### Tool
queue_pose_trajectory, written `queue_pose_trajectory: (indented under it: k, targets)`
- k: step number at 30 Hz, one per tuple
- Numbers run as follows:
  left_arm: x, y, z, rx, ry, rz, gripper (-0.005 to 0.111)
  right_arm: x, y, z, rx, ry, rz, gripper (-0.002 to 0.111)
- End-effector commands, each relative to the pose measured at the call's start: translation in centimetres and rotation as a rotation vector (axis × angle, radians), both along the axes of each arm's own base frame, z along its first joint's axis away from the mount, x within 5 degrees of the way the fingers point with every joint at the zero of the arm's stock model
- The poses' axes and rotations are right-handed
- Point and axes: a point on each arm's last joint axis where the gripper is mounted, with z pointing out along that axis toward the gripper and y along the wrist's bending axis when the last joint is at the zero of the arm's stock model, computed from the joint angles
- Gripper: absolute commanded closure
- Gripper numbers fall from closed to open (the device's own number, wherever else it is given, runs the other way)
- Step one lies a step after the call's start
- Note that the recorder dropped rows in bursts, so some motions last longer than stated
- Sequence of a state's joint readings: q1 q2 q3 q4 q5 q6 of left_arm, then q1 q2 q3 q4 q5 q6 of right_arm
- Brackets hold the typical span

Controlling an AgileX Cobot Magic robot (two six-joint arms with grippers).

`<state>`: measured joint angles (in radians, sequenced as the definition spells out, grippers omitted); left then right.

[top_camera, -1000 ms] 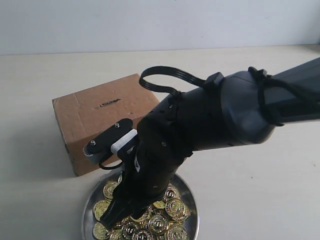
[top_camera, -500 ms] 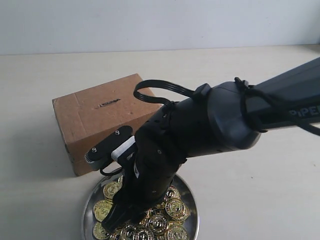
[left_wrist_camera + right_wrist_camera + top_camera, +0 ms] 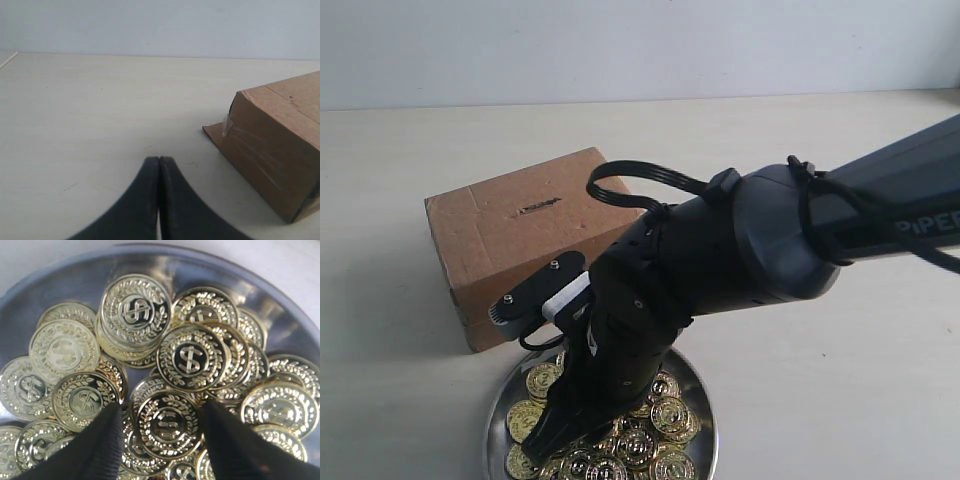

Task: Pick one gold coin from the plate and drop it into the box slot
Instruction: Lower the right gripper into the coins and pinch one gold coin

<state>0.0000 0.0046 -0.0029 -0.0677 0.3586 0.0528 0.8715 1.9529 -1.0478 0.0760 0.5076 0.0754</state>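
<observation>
The silver plate (image 3: 704,425) lies at the near edge of the table, heaped with gold coins (image 3: 669,414). Behind it stands the brown cardboard box (image 3: 510,250), its dark slot (image 3: 538,207) on the top face. My right gripper (image 3: 544,440) reaches down into the plate. In the right wrist view it (image 3: 162,408) is open, its two black fingers straddling one gold coin (image 3: 169,424) that rests on top of the pile in the plate (image 3: 75,280). My left gripper (image 3: 159,161) is shut with nothing in it, well above bare table beside the box (image 3: 272,140).
The right arm (image 3: 770,240) crosses the exterior view from the right and hides part of the plate and the box's near corner. A black cable loop (image 3: 630,180) arches over the box. A pale wall backs the light table (image 3: 820,380).
The right arm has shifted slightly lower over the plate, bringing the fingers down among the coins. In the last half second it has hardly moved.
</observation>
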Motion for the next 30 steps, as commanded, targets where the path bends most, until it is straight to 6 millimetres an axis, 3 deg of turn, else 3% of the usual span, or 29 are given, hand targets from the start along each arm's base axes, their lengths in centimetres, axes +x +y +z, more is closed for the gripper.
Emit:
queue_pose_trajectory:
  k: [1,6,13,21,30]
  targets:
    - [0.0,0.0,0.0,-0.006,-0.008,0.001,0.107,0.2,0.2,0.1,0.008,-0.014,0.004,0.063]
    - [0.0,0.0,0.0,-0.006,-0.008,0.001,0.107,0.2,0.2,0.1,0.008,-0.014,0.004,0.069]
    - [0.0,0.0,0.0,-0.006,-0.008,0.001,0.107,0.2,0.2,0.1,0.008,-0.014,0.004,0.090]
    - [0.0,0.0,0.0,-0.006,-0.008,0.001,0.107,0.2,0.1,0.4,0.011,-0.017,0.004,0.091]
    - [0.0,0.0,0.0,-0.006,-0.008,0.001,0.107,-0.1,-0.2,3.4,0.047,-0.045,0.006,0.091]
